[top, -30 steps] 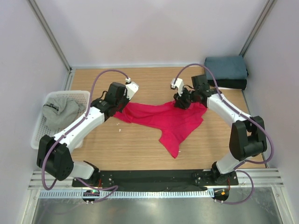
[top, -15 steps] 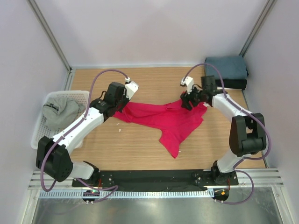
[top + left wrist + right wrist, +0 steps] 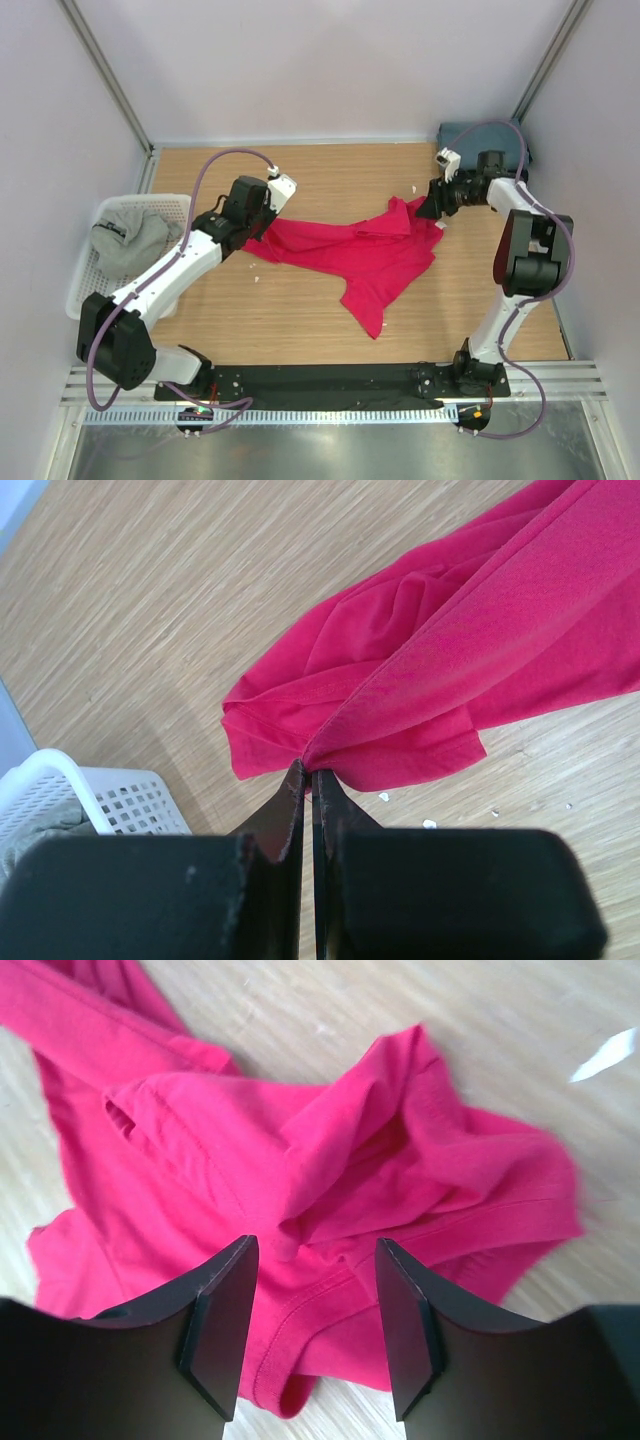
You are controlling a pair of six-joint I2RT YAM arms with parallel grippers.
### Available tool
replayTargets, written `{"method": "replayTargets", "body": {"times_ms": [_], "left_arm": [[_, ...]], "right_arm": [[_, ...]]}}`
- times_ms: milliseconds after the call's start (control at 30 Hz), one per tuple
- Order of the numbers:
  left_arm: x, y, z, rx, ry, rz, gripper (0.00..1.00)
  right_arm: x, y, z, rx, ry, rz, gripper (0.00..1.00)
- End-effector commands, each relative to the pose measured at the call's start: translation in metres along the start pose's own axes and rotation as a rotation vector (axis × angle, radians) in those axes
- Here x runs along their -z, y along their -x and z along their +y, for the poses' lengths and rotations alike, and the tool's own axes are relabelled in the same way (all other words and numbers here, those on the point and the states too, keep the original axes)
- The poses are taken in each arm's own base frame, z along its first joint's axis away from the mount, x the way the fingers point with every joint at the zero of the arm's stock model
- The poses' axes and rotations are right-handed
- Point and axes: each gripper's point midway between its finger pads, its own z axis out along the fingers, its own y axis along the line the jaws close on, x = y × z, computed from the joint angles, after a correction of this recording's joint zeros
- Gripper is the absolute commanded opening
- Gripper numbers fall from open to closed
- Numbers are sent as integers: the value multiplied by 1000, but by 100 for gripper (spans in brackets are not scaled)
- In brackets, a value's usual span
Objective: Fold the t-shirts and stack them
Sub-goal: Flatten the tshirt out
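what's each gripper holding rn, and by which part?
Left gripper is shut on the red t-shirt, pinching a bunched fold at the shirt's left end. Right gripper stands open over the shirt's other end, holding nothing.

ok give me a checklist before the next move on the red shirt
1. left gripper shut on red shirt edge: ok
2. right gripper open and empty: ok
3. red shirt lying flat: not ok, bunched at its right end
4. grey shirt in basket, clear of the red one: ok
5. folded stack in far right corner tidy: cannot tell, partly hidden
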Motion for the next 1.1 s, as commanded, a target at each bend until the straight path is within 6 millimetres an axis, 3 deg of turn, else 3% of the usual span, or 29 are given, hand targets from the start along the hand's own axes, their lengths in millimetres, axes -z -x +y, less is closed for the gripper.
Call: {"method": "replayTargets", "body": {"times_ms": [0,400,600,1067], "left_arm": [[5,12,6,21,17,-51,0],[-2,10,5,15,18,-35,0],[-2,7,4,13,18,-31,0],[0,7,6,14,27,-36,0]], "right_arm": [[3,-7,23,-67,143,20,55],[-3,-43,35,-138,291,96,53],[-7,-43,36,-159,333,90,51],[-22,-36,17,-184,332,82,51]]}}
